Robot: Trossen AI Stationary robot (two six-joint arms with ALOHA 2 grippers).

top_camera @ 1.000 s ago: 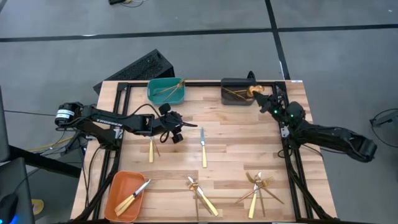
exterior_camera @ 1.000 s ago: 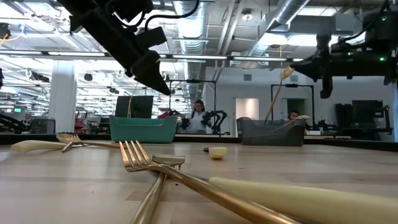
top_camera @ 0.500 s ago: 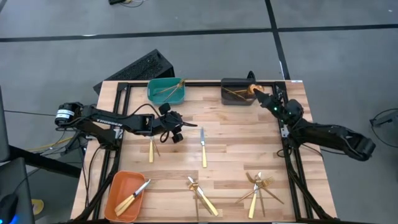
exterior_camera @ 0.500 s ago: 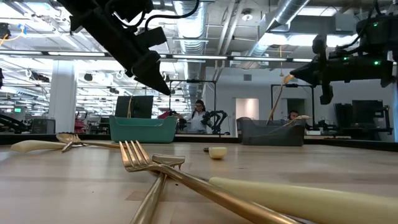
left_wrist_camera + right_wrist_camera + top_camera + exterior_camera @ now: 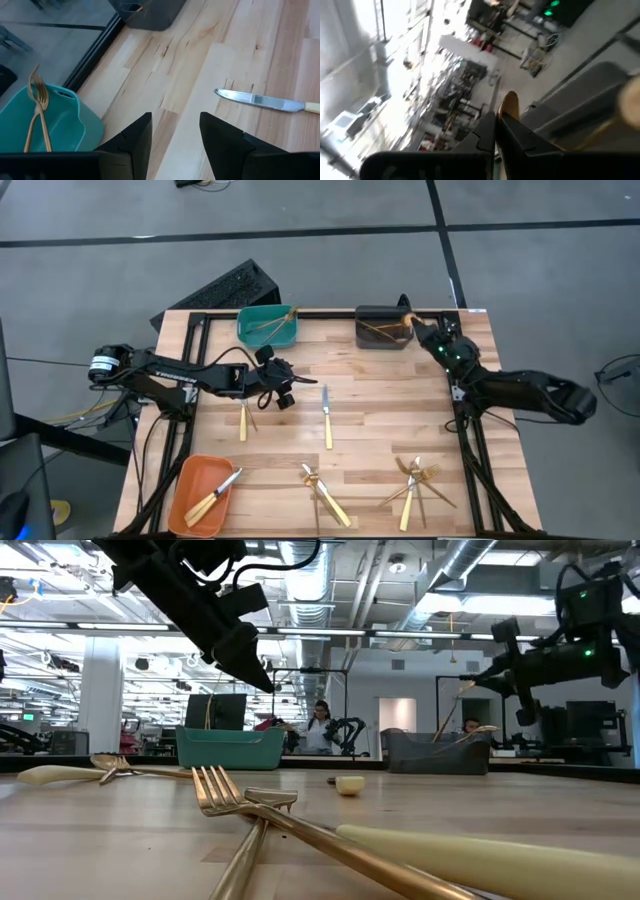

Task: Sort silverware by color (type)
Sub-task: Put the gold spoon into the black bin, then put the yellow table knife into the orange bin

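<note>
From above, the table (image 5: 380,420) is pale butcher-block wood in a black metal frame. At its far edge stand a teal bin (image 5: 266,326) holding slim gold forks (image 5: 275,323) and a dark grey bin (image 5: 380,330). An orange bin (image 5: 200,492) at the near left corner holds knives (image 5: 215,495) with pale handles. More silverware lies loose: a silver-bladed knife (image 5: 326,418) mid-table and gold clusters (image 5: 413,480) near the front edge. My left gripper (image 5: 300,385) hangs over the table just left of that knife. My right gripper (image 5: 420,328) is at the grey bin's right end, beside a gold spoon (image 5: 405,322) that leans on the rim.

From table height, a shiny gold fork (image 5: 235,802) fills the foreground. My right gripper (image 5: 490,667) hangs above the grey bin (image 5: 438,752), and the spoon's bowl (image 5: 463,688) sits just below its tip.

My left wrist view shows my left gripper (image 5: 172,142) with its blunt dark fingers (image 5: 135,142) well apart, holding nothing, over bare wood; the knife (image 5: 260,101) lies flat ahead.

In my right wrist view, the spoon's rounded gold end (image 5: 509,106) shows at the tip of my right gripper (image 5: 496,122) (clamped or let go, I cannot tell).
</note>
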